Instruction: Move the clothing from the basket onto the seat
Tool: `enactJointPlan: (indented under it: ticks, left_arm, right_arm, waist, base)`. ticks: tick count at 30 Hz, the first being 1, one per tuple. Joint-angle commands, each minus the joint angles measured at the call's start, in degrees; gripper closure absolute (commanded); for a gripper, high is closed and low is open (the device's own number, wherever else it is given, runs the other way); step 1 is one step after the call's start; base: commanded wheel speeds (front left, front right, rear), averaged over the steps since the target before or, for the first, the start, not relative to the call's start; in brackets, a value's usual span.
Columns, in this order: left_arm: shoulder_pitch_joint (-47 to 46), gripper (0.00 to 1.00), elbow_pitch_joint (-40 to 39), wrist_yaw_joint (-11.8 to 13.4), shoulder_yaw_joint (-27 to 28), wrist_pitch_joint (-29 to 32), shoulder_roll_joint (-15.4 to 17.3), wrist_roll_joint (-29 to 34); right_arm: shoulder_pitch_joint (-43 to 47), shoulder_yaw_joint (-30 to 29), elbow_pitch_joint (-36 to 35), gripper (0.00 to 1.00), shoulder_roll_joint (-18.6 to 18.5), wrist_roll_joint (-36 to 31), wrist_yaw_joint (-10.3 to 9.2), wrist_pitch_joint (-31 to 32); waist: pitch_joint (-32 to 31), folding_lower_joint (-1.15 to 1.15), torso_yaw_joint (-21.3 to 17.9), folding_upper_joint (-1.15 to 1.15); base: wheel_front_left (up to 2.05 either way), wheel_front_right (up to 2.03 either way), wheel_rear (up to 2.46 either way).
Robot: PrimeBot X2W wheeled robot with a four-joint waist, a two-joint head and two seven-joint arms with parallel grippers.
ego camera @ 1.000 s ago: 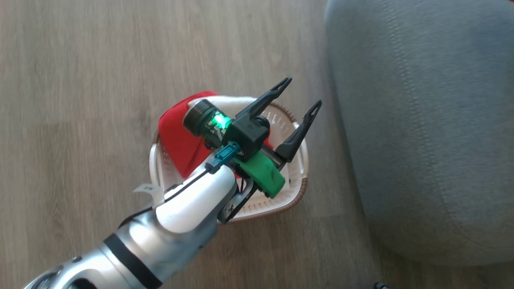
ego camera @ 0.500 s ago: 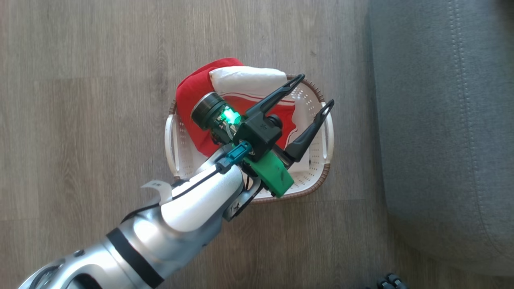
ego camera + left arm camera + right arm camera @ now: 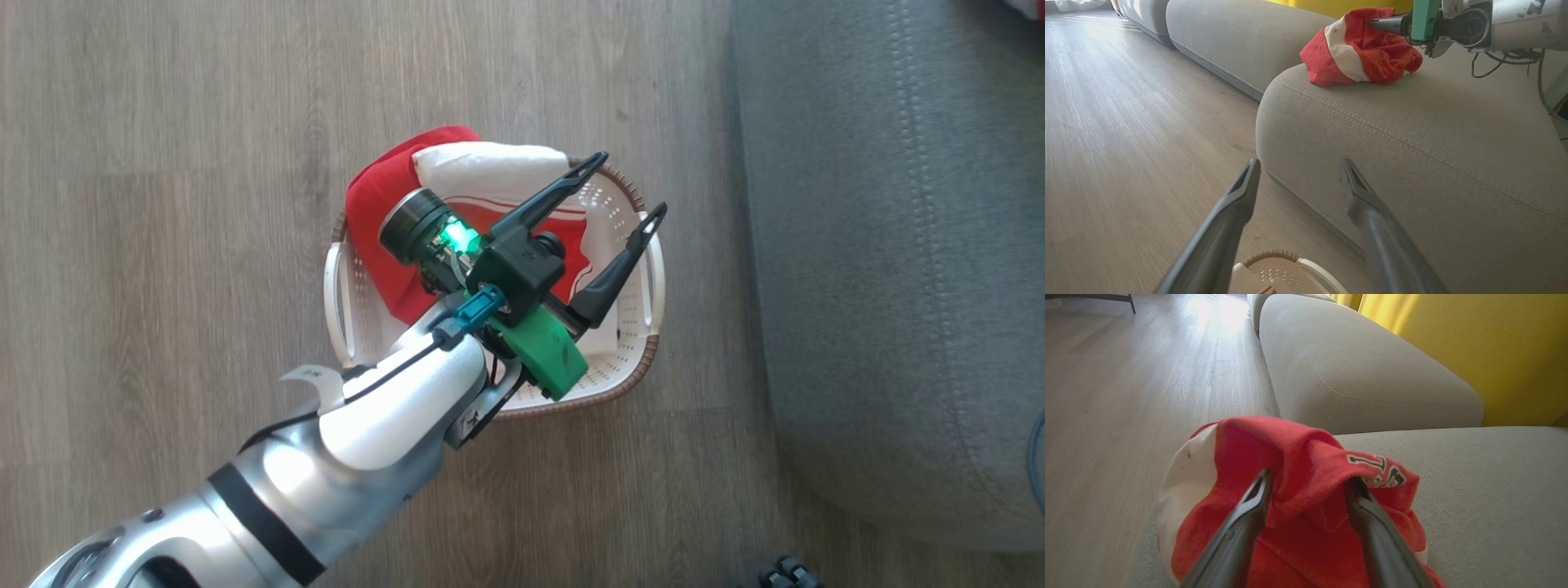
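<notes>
Now the task stands about halfway, by my reading. One red-and-white garment (image 3: 1290,437) lies bunched on the seat (image 3: 1494,477) at the tips of the right hand (image 3: 1311,475). That hand's fingers are parted with a slack fold between them, so it looks to be letting go rather than gripping. The other garment (image 3: 380,220) sits in the basket (image 3: 624,359), directly beneath the left hand (image 3: 629,184), which hangs fully spread and empty above it. The next move, I judge, calls for the left hand to drop straight down, pinch a thick fold near the middle of the cloth, and lift clear of the rim before swinging to the seat just ahead of its fingertips. One fingertip hangs over the basket's seat-side rim, so a careless descent could catch it. The wooden floor (image 3: 163,245) beside that hand lies open, and the cushion beyond the right hand offers wide bare room.
</notes>
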Motion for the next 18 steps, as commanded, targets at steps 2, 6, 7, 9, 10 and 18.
enactJointPlan:
  ticks: [2, 6, 7, 9, 10, 18]
  left_arm:
    - [-0.54, 0.00, -1.10, 0.18, 1.37, -0.41, 1.11, -0.73]
    - [0.82, 0.00, -0.29, 0.47, 2.24, -1.08, 1.69, -1.94]
    - [1.25, 0.00, -0.07, 0.60, 2.49, -1.27, 1.77, -2.29]
    - [2.14, 0.00, 0.25, 0.91, 3.17, -1.68, 1.92, -3.05]
    - [2.69, 0.00, 0.41, 1.12, 3.68, -1.92, 2.04, -3.55]
    - [7.25, 0.00, 0.82, 2.88, 7.98, -3.27, 3.79, -6.74]
  right_arm:
    - [2.22, 0.58, -2.45, 0.00, 0.76, -0.05, -0.02, -0.52]
    - [6.18, 2.25, -5.13, 0.00, 2.29, 1.59, -0.02, -0.53]
    - [7.38, 2.83, -5.87, 0.00, 2.53, 2.11, -0.02, -0.53]
    - [9.57, 4.19, -7.59, 0.00, 2.90, 3.22, -0.02, -0.53]
    - [10.61, 5.02, -8.42, 0.00, 3.11, 3.70, -0.02, -0.53]
    - [15.53, 13.46, -14.61, 0.00, 4.30, 8.14, -0.02, -0.53]
  waist:
    - [-1.32, -0.01, -0.93, 0.00]
    - [-4.00, -0.01, -1.78, 0.00]
    - [-4.85, -0.01, -1.88, 0.00]
    - [-6.60, -0.01, -2.05, 0.00]
    - [-7.68, -0.01, -2.19, 0.00]
    - [-15.29, -0.01, -1.94, 0.00]
  base:
    - [0.00, 0.00, 0.00]
    - [0.00, 0.00, 0.00]
    - [0.00, 0.00, 0.00]
    - [0.00, 0.00, 0.00]
    - [0.00, 0.00, 0.00]
    - [0.00, 0.00, 0.00]
